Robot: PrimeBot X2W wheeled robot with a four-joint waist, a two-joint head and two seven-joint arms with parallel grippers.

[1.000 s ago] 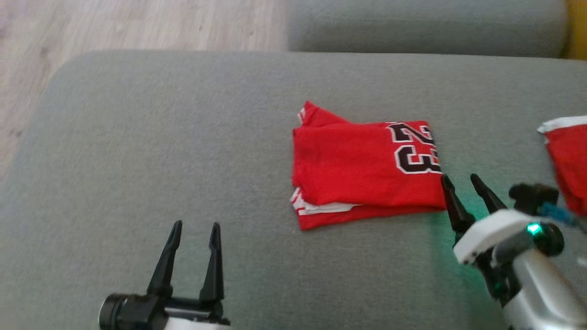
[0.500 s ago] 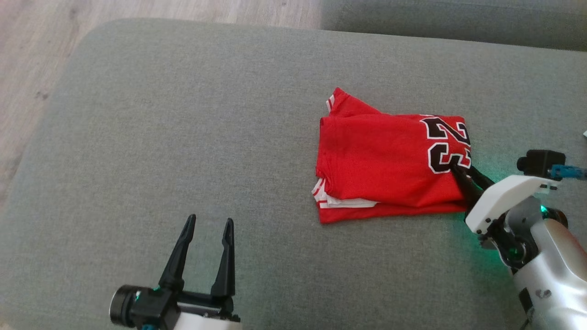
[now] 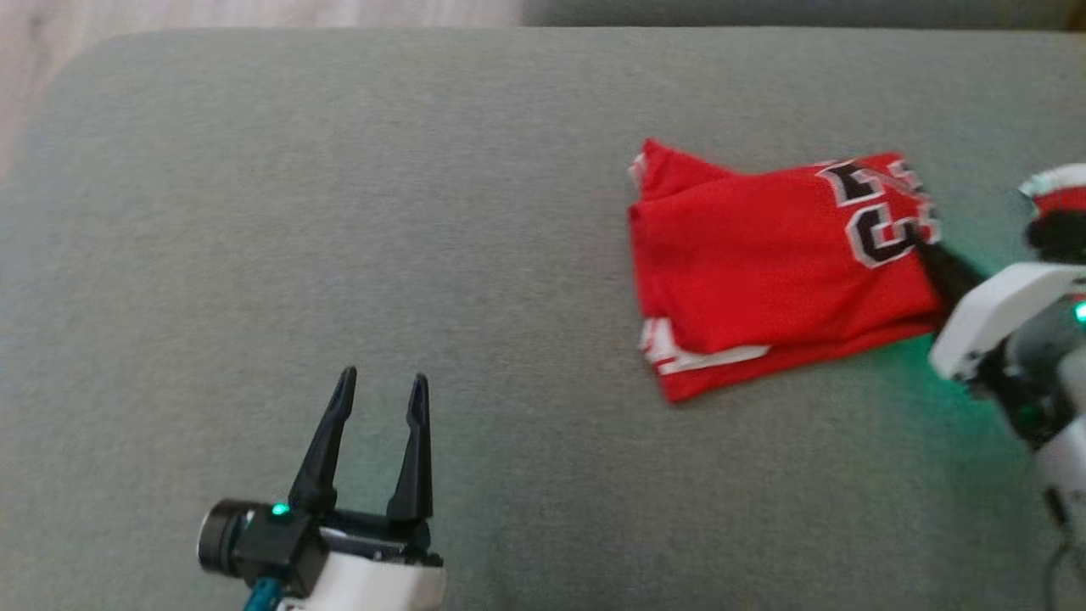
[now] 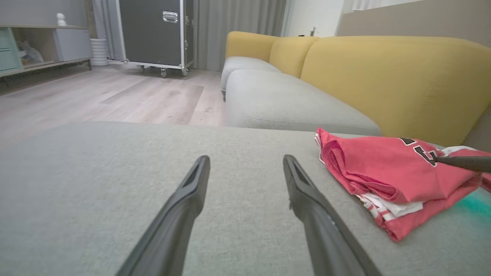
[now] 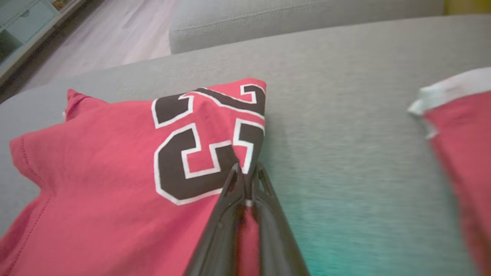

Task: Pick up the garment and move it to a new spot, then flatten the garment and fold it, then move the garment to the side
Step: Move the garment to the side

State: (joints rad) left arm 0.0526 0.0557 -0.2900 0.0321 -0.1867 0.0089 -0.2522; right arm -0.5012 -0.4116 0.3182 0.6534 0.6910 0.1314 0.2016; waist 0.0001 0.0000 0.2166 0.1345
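The garment [image 3: 764, 263] is a red jersey with black and white numerals, folded into a rough rectangle on the grey couch seat [image 3: 339, 212]. It also shows in the left wrist view [image 4: 387, 176] and the right wrist view [image 5: 115, 184]. My right gripper [image 3: 923, 248] is shut on the garment's right edge beside the numerals, the fabric pinched between its fingertips [image 5: 247, 172]. Its dark finger [image 4: 464, 163] reaches in from the right in the left wrist view. My left gripper [image 3: 382, 386] stands open over bare seat at the lower left, far from the garment [image 4: 245, 161].
A second red and white piece of cloth [image 5: 460, 130] lies on the seat to the right of the garment [image 3: 1056, 191]. Yellow back cushions [image 4: 383, 73] and another grey seat [image 4: 284, 103] lie beyond. Wooden floor [image 4: 107, 96] lies off the seat's far left edge.
My right gripper moved onto the garment's right edge and shut on it, skewing that edge. The head camera shifted, so the whole scene slid. My left gripper stayed open.
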